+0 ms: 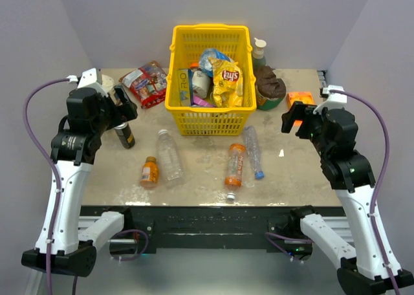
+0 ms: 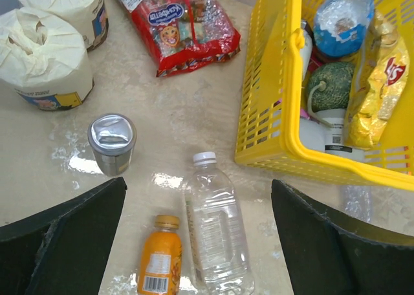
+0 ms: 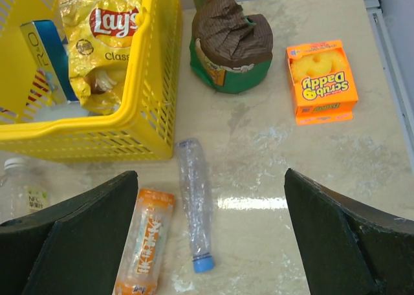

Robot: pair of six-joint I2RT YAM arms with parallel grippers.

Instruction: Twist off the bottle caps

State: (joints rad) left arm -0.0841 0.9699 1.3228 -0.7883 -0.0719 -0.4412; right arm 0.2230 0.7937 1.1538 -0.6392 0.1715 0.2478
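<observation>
Four bottles (image 1: 170,156) lie flat, scattered (caps (image 2: 205,158) white, orange, blue).

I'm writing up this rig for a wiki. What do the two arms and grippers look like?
The left arm and right arm match: white lower links, black joint housings, black bases. A purple cable loops along each, and a white camera block sits at each wrist. The left gripper and right gripper carry broad, matte black wedge fingers. No markings are legible.

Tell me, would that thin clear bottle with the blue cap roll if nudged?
Probably yes: the clear bottle lies on its side, so a sideways push would likely roll it. It looks empty and crinkled, so it is probably light and easily dented when squeezed.
</observation>
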